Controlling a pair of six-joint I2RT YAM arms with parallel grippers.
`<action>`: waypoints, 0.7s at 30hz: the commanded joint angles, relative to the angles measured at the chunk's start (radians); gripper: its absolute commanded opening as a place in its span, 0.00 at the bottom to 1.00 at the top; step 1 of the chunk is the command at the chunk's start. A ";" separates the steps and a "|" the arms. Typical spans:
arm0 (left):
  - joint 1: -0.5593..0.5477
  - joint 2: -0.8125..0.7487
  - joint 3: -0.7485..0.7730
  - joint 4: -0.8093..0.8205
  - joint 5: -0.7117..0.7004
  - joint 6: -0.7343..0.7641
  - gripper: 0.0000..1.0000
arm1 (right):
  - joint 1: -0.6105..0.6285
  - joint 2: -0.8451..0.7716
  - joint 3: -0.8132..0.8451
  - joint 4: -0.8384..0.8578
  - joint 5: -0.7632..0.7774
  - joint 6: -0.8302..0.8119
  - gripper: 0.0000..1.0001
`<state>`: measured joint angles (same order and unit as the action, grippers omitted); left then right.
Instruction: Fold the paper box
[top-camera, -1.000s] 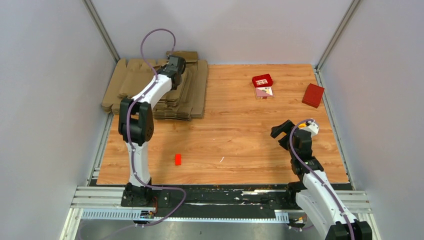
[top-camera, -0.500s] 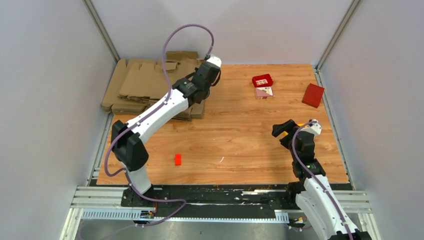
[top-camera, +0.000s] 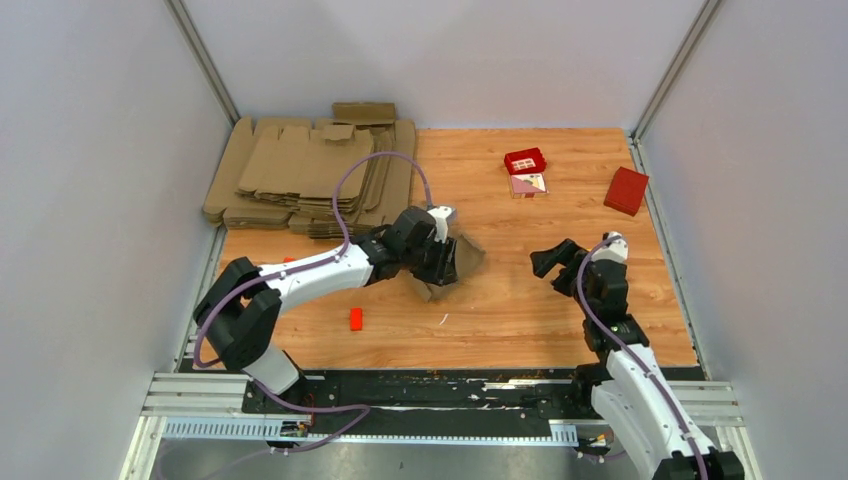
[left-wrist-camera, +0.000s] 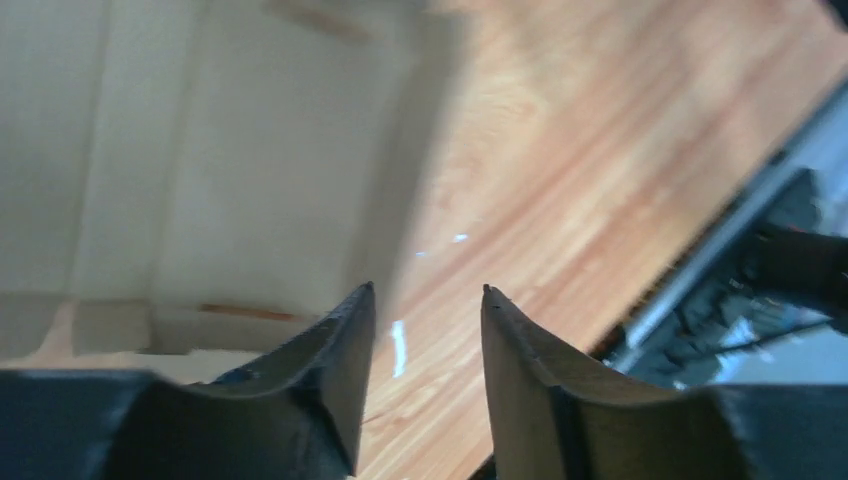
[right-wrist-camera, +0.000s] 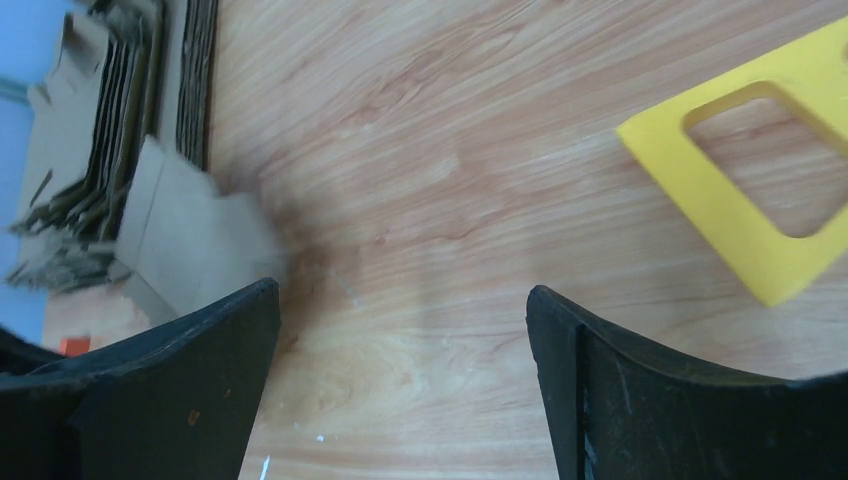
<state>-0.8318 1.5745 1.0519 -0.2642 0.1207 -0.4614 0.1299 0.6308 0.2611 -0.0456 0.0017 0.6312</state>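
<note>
The paper box (top-camera: 458, 260) was a flat brown blank, its panels marked off by crease lines and a small flap jutting from one edge (through my left wrist camera it looked washed out, almost cream). It lay near the middle of the table (top-camera: 520, 200), right at the tip of my left claw (top-camera: 440, 265) and well apart from the pile of blanks (top-camera: 310, 180) in the far left corner. My left claw's fingers stood partly apart with bare wood showing between them. The blank sat just beside one finger, not between the two, and I could not tell whether it touched. My right claw (top-camera: 548, 262) gaped wide with nothing in it, facing the blank from the right.

A second before, my left arm had been stretched over the pile and no blank lay mid-table. Since then it had swung out to the centre. My right claw had barely shifted.
</note>
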 joint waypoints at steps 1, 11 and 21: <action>-0.001 -0.021 -0.057 0.408 0.336 -0.222 0.59 | 0.000 0.062 0.017 0.144 -0.203 -0.077 0.94; 0.076 -0.061 0.082 0.020 -0.002 0.118 0.80 | 0.020 0.286 0.027 0.302 -0.387 -0.079 0.90; 0.233 -0.097 -0.031 0.086 -0.249 0.179 1.00 | 0.240 0.600 0.160 0.320 -0.354 -0.120 0.75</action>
<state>-0.6693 1.5028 1.0676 -0.2214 -0.0982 -0.3054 0.2813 1.1576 0.3386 0.2165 -0.3614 0.5491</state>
